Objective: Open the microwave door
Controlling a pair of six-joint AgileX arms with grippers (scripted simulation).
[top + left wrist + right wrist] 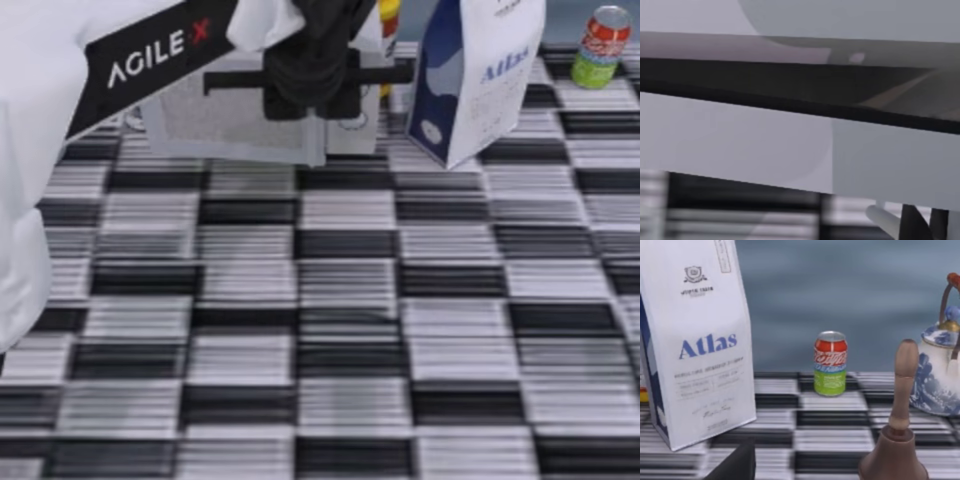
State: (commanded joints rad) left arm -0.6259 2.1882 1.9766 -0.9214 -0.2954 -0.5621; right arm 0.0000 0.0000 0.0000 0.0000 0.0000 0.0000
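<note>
Well, starting at the left of the table, our left arm reaches across from the near left corner to the far side, and our left gripper [310, 75] sits right over the microwave [165, 120], which stands at the far edge, left of the middle. We cannot tell if its fingers are spread or pressed together, because the black hand covers them from above. The microwave door [240, 130] is the flat grey panel with a speckled window on the front, and the left gripper is above its right end, near the strip with the knobs. In the left wrist view we see mostly grey faces and a dark gap, very close, so the hand looks almost against the oven. We think the door is stiff, thin and smooth, and light to swing on its hinge. The free edge by the knobs looks like the best place to hook and pull. The box could slide if we tug too hard. Just right of the oven stands a blue-and-white Atlas carton [480, 75], close enough to bump. Farther right is a soda can [601, 45]. Our right gripper is not seen from above; only a dark finger shows at the bottom of the right wrist view.
</note>
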